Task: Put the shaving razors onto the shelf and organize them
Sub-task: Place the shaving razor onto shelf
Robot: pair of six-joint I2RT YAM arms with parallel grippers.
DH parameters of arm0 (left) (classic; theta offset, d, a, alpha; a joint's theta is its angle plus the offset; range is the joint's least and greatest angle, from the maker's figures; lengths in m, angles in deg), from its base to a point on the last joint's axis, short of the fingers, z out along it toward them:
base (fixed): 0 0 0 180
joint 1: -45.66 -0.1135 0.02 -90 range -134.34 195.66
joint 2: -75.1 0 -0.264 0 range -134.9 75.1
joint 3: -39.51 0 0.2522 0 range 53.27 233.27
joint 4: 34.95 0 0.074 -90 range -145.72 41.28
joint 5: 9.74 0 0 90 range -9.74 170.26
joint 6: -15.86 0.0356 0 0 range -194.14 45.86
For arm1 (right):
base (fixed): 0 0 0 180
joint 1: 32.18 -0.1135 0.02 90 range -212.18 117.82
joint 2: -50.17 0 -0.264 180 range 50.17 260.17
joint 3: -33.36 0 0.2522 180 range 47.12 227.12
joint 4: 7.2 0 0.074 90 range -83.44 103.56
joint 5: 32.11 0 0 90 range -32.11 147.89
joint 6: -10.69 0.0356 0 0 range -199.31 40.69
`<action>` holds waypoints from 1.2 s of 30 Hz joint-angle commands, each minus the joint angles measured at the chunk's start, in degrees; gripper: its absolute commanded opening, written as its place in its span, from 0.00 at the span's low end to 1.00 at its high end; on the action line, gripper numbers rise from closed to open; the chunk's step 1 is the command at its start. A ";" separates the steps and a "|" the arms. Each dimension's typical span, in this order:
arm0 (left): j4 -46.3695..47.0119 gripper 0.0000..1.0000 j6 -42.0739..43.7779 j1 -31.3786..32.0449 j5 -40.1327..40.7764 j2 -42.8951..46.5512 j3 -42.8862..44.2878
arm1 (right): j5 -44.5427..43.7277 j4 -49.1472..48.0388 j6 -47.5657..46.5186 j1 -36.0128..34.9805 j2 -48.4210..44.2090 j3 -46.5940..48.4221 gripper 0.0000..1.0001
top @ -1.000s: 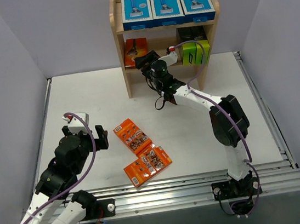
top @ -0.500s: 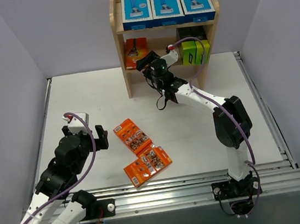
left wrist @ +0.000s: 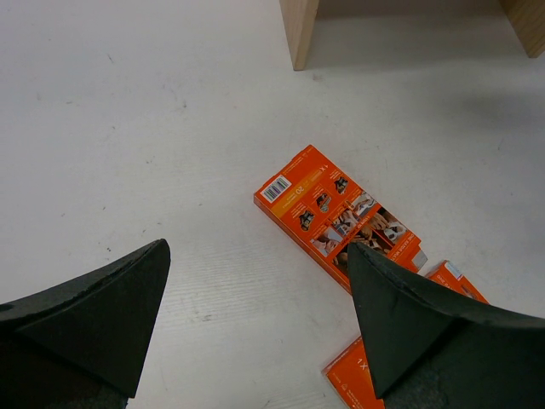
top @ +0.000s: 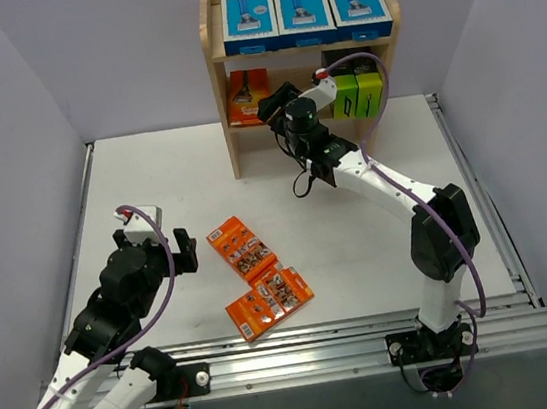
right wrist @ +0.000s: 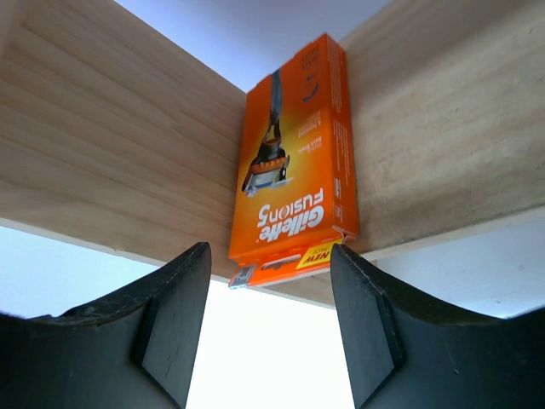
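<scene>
Your right gripper (right wrist: 268, 251) has shifted rightward at the shelf (right wrist: 102, 153) since a second ago. Its jaws are parted and empty, with the upright orange pack (right wrist: 294, 162) just ahead between them. Only the wrist view shows this, since the wrist hides the fingertips from overhead. Your left gripper (left wrist: 257, 249) gapes wide over the table (left wrist: 128, 102), a flat orange pack (left wrist: 336, 213) lying ahead of its jaws.

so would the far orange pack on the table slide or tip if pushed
Likely slides: the orange pack lies flat on the smooth table, so tipping seems unlikely. It looks like thin card, probably light and fairly stiff.
</scene>
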 commanded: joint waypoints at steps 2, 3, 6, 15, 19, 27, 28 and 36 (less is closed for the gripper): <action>2.71 0.94 0.91 0.24 0.23 -0.06 0.03 | -2.27 -0.11 -4.05 -0.25 -2.14 1.68 0.53; 2.71 0.94 0.91 0.24 0.23 -0.06 0.03 | -2.18 0.16 -4.32 -0.25 -1.62 2.47 0.53; 2.71 0.94 0.82 0.24 0.14 -0.23 0.03 | -2.09 0.77 -5.72 -0.25 -0.47 3.44 0.51; 2.71 0.94 0.91 0.24 -0.03 -0.58 0.03 | -2.35 0.77 -10.20 -0.17 2.52 6.25 0.49; 2.80 0.94 0.91 0.24 -0.03 -0.58 0.03 | -2.62 0.51 -11.00 -0.17 3.40 6.78 0.49; 2.80 0.94 1.00 0.24 -0.30 -0.76 -0.06 | -3.23 -1.33 -12.58 -0.17 5.51 7.22 0.49; 2.80 0.94 1.00 0.24 -0.30 -0.85 0.03 | -3.32 -1.68 -12.84 -0.25 5.68 7.22 0.49; 2.88 0.94 1.00 0.24 -0.47 -0.94 -0.06 | -4.20 -4.41 -14.78 -0.78 7.26 6.87 0.47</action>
